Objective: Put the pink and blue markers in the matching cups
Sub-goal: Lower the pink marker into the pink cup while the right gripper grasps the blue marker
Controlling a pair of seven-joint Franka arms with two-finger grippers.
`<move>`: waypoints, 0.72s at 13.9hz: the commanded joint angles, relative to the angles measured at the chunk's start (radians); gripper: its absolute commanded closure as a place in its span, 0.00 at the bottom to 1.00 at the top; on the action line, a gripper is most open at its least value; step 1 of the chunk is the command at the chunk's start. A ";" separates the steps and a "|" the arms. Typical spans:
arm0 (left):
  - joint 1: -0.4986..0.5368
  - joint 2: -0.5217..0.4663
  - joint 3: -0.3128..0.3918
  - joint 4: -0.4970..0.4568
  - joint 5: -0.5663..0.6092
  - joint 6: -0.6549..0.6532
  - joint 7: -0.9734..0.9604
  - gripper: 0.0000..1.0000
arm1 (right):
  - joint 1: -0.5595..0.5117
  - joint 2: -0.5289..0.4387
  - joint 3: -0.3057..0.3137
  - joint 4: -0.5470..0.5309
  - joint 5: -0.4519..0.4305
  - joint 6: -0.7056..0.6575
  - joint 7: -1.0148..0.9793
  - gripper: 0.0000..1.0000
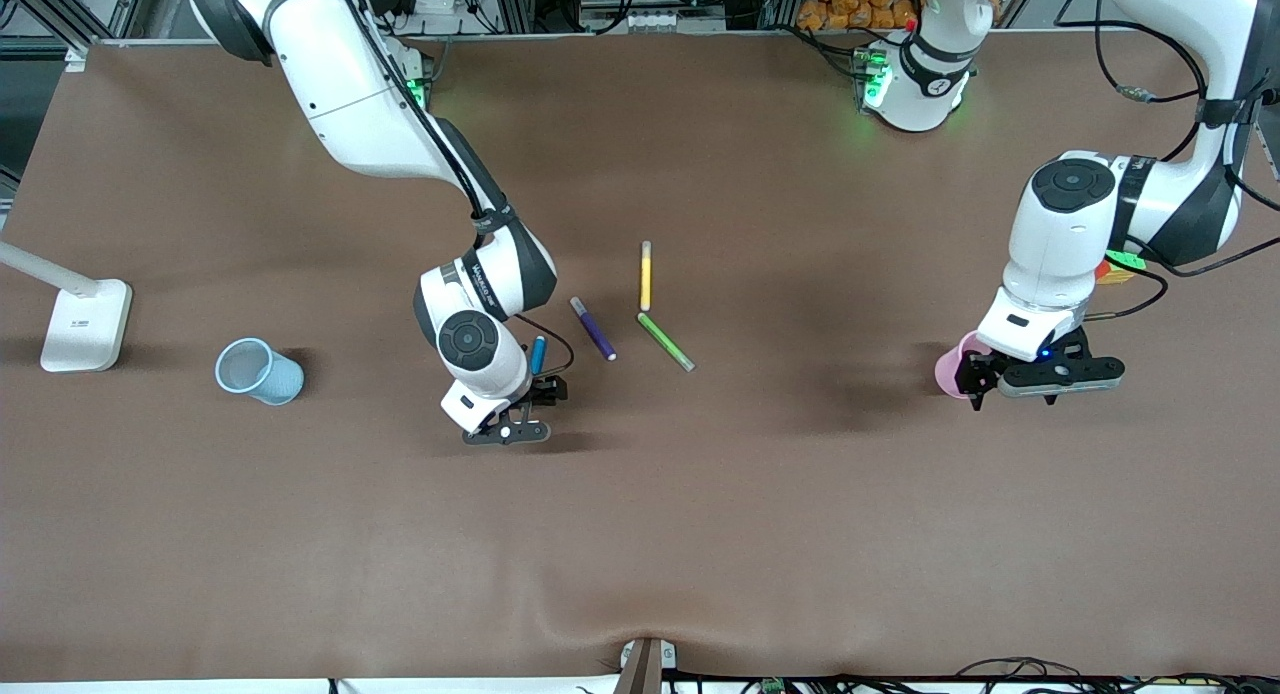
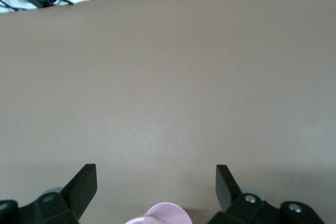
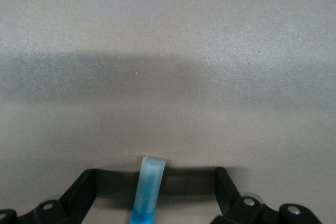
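The blue marker lies on the table near the middle. My right gripper is down at it and open. In the right wrist view the marker's greyish end lies between the two fingers, apart from both. The light blue cup stands toward the right arm's end of the table. The pale pink cup stands toward the left arm's end. My left gripper is open over it; part of the cup shows between the fingers. The pink marker is hidden.
A purple pen, a yellow pen and a green pen lie near the table's middle, beside the blue marker. A white lamp base stands past the blue cup at the right arm's end.
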 commanded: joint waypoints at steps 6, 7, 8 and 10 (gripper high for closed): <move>-0.001 0.041 -0.069 0.175 0.014 -0.133 -0.017 0.00 | 0.013 -0.041 -0.005 -0.038 -0.001 -0.010 0.014 0.85; -0.001 0.042 -0.080 0.195 0.014 -0.159 -0.017 0.00 | 0.009 -0.046 -0.005 -0.038 -0.001 -0.033 0.007 1.00; -0.001 0.044 -0.087 0.215 0.012 -0.181 -0.012 0.00 | 0.007 -0.053 -0.005 -0.037 -0.001 -0.050 0.006 1.00; 0.001 0.050 -0.088 0.250 -0.050 -0.193 0.072 0.00 | 0.007 -0.069 -0.005 -0.037 -0.001 -0.063 0.005 1.00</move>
